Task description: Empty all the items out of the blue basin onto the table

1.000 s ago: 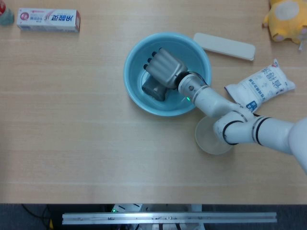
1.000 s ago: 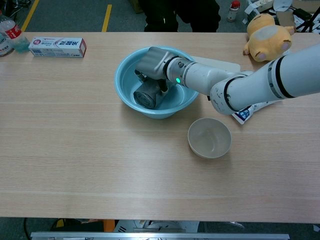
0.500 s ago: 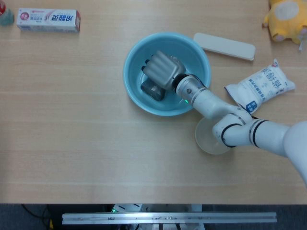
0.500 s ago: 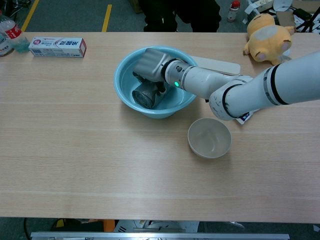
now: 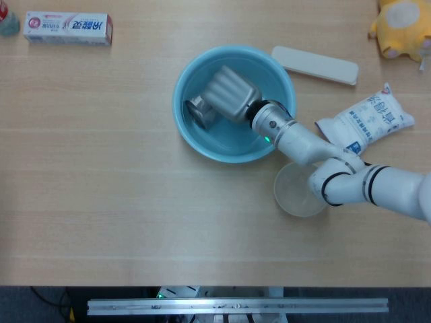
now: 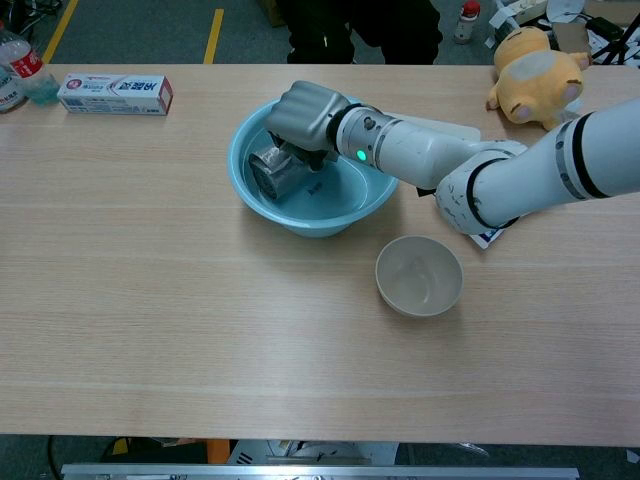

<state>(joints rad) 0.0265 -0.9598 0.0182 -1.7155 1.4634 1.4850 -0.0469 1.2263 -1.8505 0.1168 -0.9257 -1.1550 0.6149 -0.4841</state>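
A blue basin [image 5: 276,79] [image 6: 340,205] stands on the table at centre back. My right hand [image 5: 230,95] [image 6: 303,113] reaches into it and grips a grey metal can [image 5: 199,112] [image 6: 271,171]. The can is tilted, its round end facing left over the basin's left half. The hand covers most of the can's body. Nothing else shows inside the basin. My left hand appears in neither view.
A beige bowl [image 5: 293,198] [image 6: 419,275] sits just right of and in front of the basin, under my right forearm. A white flat case [image 5: 314,64], a white pouch [image 5: 367,119], a yellow plush toy [image 5: 399,25] [image 6: 535,62] and a toothpaste box [image 5: 68,28] [image 6: 115,93] lie around.
My right hand has closed on the grey can in the basin.
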